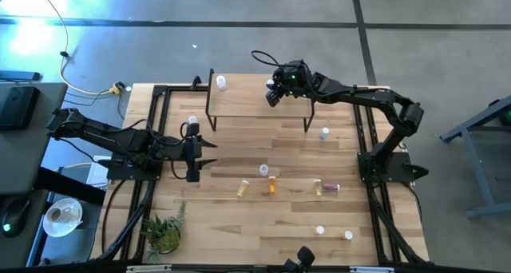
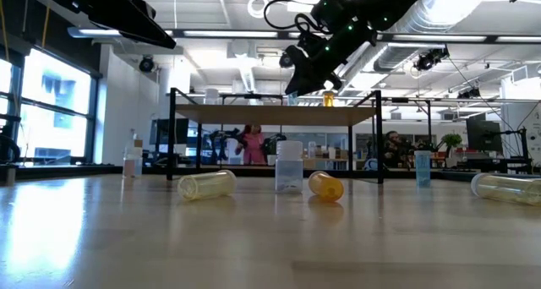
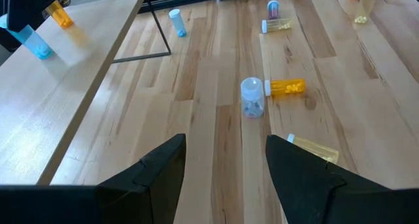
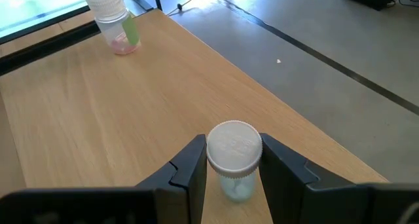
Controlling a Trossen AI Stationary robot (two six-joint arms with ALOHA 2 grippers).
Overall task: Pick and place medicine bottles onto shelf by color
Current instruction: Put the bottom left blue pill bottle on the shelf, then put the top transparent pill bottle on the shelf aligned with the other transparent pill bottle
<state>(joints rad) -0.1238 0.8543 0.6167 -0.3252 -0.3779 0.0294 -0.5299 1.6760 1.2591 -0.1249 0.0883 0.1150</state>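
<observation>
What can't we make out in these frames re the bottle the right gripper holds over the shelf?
- Held bottle, right wrist view: body partly hidden between the right gripper fingers; exact colour unclear.
- Whether its base touches the shelf: hidden in the right wrist view, too small from above.
- Low view: an amber bottle shows under the gripper; it is not the held one.

The right arm reaches from its base at the frame's right edge toward the upper centre of the high view, elbow raised. The right gripper [image 1: 274, 96] points downward, fingers [image 4: 190, 166] closed on a capped bottle [image 4: 234, 155] (cap level with the fingertips). The left arm is held raised at the left of the frame. The left gripper [image 1: 194, 151] has its fingers [image 3: 163, 168] spread apart, holding nothing.
</observation>
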